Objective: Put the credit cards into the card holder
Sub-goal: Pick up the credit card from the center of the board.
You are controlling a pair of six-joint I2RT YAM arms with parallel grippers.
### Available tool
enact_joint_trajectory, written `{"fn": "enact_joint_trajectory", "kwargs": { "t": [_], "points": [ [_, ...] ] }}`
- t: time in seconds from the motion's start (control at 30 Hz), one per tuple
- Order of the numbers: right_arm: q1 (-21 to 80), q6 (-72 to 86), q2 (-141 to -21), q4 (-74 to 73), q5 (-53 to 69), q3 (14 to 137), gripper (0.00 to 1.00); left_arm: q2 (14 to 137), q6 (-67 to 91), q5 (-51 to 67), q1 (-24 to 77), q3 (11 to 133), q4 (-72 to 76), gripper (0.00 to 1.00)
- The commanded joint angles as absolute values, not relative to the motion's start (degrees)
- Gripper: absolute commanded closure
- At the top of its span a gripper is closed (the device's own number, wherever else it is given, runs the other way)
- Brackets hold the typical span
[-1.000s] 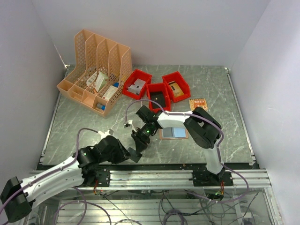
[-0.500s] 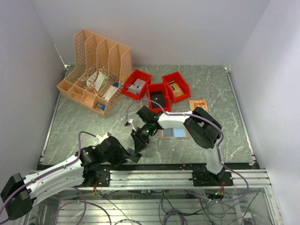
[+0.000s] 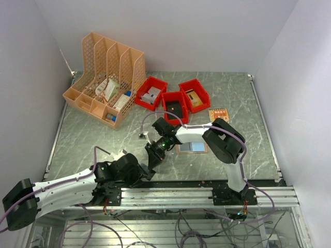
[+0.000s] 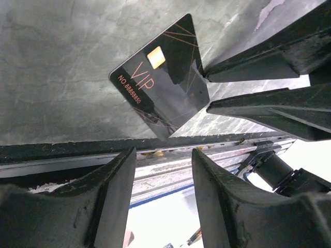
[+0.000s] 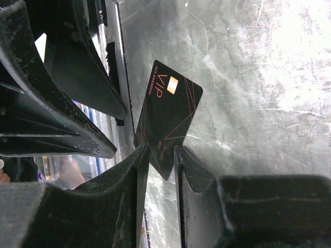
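Observation:
A black VIP credit card (image 4: 160,77) hangs tilted over the table's front edge, also seen in the right wrist view as the black card (image 5: 168,113). My right gripper (image 5: 163,152) is shut on one corner of it, both fingers touching its edges. My left gripper (image 4: 163,155) stands open just below the card with nothing between its fingers. From above, the right gripper (image 3: 153,161) and left gripper (image 3: 140,172) sit close together near the front edge. The salmon-pink card holder (image 3: 182,147) lies flat to the right with a pale blue card (image 3: 198,146) on it. An orange patterned card (image 3: 219,114) lies farther back.
Three red bins (image 3: 174,106) stand in a row at the back centre. An orange lattice file rack (image 3: 106,77) fills the back left. The metal front rail (image 3: 181,192) runs right below both grippers.
My left gripper has opened, come down and moved closer to the black card. The right gripper keeps the card and has barely moved.

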State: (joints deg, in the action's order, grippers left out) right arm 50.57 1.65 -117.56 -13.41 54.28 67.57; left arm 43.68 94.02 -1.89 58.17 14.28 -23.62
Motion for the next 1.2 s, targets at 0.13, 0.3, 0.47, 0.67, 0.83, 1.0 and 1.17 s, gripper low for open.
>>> {"fn": "enact_joint_trajectory", "kwargs": {
  "t": [0.13,0.3,0.47,0.67,0.83,1.0,1.17],
  "points": [
    [50.47,3.65,-116.85,-11.94,54.14,65.84,0.73,44.86,98.65,-4.89,59.84,14.39,-21.36,0.41],
    [50.16,4.92,-116.37,-10.87,54.7,65.22,0.73,46.39,100.58,-6.77,60.46,13.78,-18.82,0.42],
    [50.0,6.72,-116.02,-9.4,55.41,64.24,0.74,50.34,101.27,-6.95,61.35,14.45,-16.47,0.42],
    [49.84,8.29,-116.02,-8.01,55.64,63.11,0.75,51.0,102.16,-7.36,62.71,15.45,-19.15,0.42],
    [49.84,9.25,-116.05,-7.25,55.88,62.33,0.75,49.61,103.44,-8.7,63.66,14.68,-20.15,0.42],
    [49.85,9.31,-116.02,-7.36,56.05,62.31,0.76,49.16,103.51,-8.1,64.07,14.84,-21.35,0.42],
    [49.88,9.45,-116.02,-7.34,56.41,62.35,0.76,49.41,104.37,-8.68,64.18,13.33,-18.16,0.42]
  ]
}}
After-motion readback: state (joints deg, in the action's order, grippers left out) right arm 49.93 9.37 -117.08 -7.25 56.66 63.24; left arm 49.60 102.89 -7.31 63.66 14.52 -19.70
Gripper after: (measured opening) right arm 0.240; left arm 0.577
